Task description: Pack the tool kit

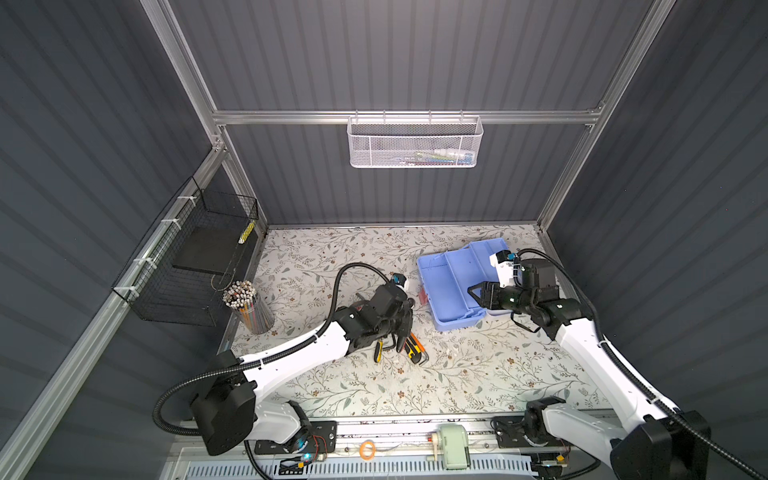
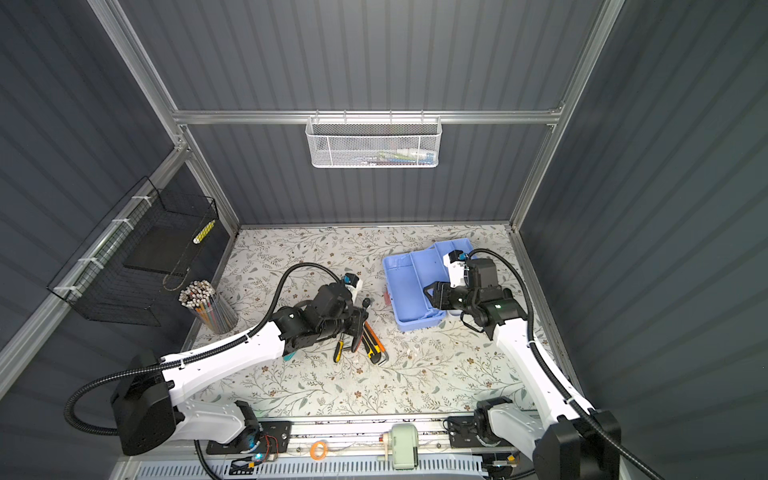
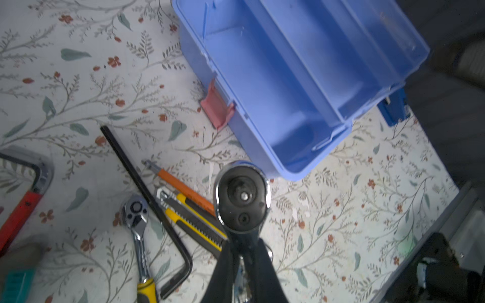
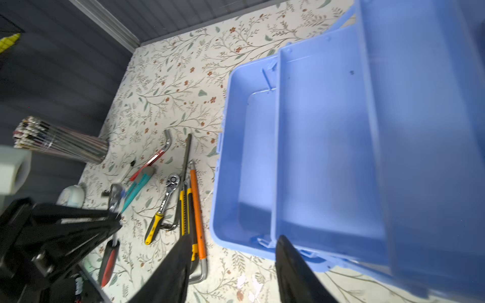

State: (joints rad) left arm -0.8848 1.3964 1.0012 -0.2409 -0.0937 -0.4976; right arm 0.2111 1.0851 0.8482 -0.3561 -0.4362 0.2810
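The tool kit [image 1: 449, 286] [image 2: 407, 286] lies open at the right, a light blue base with stepped trays [image 4: 328, 157], and nothing shows inside them. Its pink latch [image 3: 216, 107] hangs on the side facing the tools. My left gripper [image 3: 245, 262] [image 1: 403, 328] is shut on a chrome ratchet [image 3: 242, 199], lifted above the loose tools. Below it lie a yellow-handled ratchet [image 3: 136, 217], a black hex key [image 3: 147, 194], a yellow utility knife [image 3: 194, 220] and an orange hex key. My right gripper [image 4: 235, 240] [image 1: 473, 293] stands open at the kit's near corner, holding nothing.
A red hex key [image 4: 149, 162] and a teal knife [image 4: 136, 186] lie left of the pile. A cup of pencils [image 1: 249, 307] stands at the left edge under the black wire basket [image 1: 195, 257]. The white mesh basket [image 1: 415, 143] hangs on the back wall.
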